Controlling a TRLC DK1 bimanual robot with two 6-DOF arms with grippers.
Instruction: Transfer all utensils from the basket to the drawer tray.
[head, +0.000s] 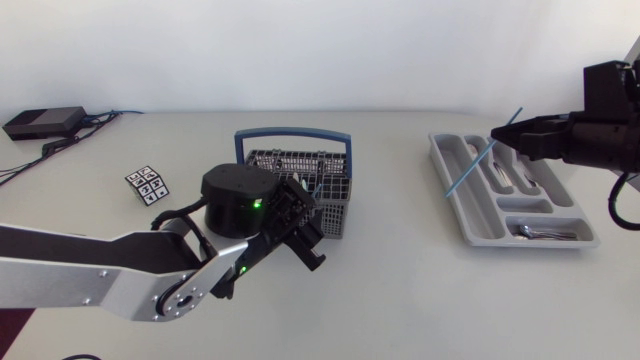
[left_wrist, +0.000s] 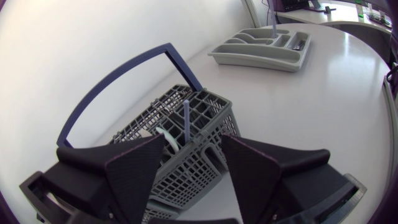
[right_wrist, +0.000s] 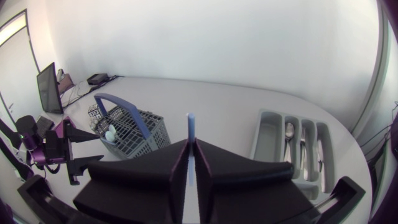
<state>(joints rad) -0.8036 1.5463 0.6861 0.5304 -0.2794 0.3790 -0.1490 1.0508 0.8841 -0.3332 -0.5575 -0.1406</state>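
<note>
A grey mesh basket with a blue handle stands mid-table. My left gripper hangs at its near right corner. In the left wrist view this gripper is open, with the basket's corner between its fingers; a blue-grey utensil handle and a white piece stand inside. My right gripper is shut on a thin blue stick, tilted above the grey drawer tray. In the right wrist view the stick rises from the closed fingers, with the tray ahead.
Metal cutlery lies in several tray compartments. A small black-and-white marker card lies left of the basket. A black box with cables sits at the back left corner.
</note>
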